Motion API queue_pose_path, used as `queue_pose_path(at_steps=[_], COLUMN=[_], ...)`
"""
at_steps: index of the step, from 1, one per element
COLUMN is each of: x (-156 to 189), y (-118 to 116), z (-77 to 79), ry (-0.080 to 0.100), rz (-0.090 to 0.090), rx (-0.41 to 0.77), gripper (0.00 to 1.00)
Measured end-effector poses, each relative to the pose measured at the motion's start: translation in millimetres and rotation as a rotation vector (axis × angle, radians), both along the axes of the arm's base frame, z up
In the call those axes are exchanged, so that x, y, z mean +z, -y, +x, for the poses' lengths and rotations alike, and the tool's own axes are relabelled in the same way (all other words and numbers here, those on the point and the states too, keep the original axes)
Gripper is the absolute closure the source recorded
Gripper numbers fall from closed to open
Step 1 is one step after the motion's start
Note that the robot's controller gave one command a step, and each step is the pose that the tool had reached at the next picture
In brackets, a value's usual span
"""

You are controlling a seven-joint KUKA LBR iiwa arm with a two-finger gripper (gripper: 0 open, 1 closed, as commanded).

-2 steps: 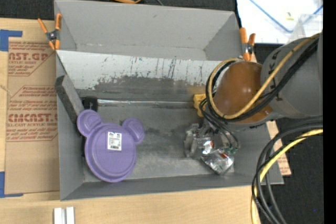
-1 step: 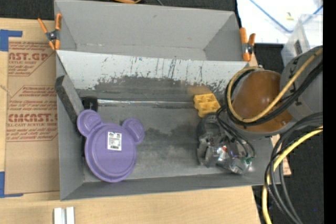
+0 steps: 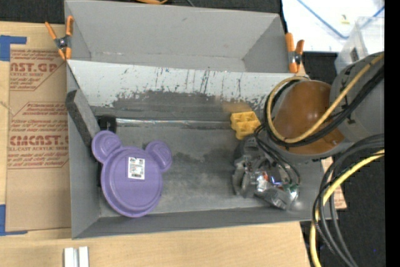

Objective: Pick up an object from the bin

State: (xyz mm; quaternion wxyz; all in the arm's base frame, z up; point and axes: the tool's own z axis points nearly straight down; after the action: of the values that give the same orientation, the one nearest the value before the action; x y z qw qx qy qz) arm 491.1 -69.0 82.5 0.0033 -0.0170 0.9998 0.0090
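Looping yellow and black cables [image 3: 365, 87] and a brown-orange cover [image 3: 306, 112] on the arm are crowding in from the right, nearest the camera. Below them the gripper [image 3: 248, 179] is hanging low over the floor of the grey bin [image 3: 175, 34], in its near right corner. Whether the gripper is spread or pressed together I cannot tell, since its tip is blending into the clutter beneath. A crumpled clear packet [image 3: 276, 192] with red and blue bits is lying just beside the gripper, seemingly touching it. A yellow block [image 3: 244, 123] is sitting a little farther back, at the foot of the rear wall. Well apart, at the left, a purple lid [image 3: 128, 175] with two round ears is lying flat, showing a white label, and a black bar [image 3: 84, 119] is leaning along the left wall.
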Motion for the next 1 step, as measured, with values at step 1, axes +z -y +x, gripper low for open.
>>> queue_pose_path(at_steps=[1], x=[-10.9], y=[25.5], z=[-3.7], ry=[0.010], rz=[0.005], rx=[0.158], gripper=[0.00])
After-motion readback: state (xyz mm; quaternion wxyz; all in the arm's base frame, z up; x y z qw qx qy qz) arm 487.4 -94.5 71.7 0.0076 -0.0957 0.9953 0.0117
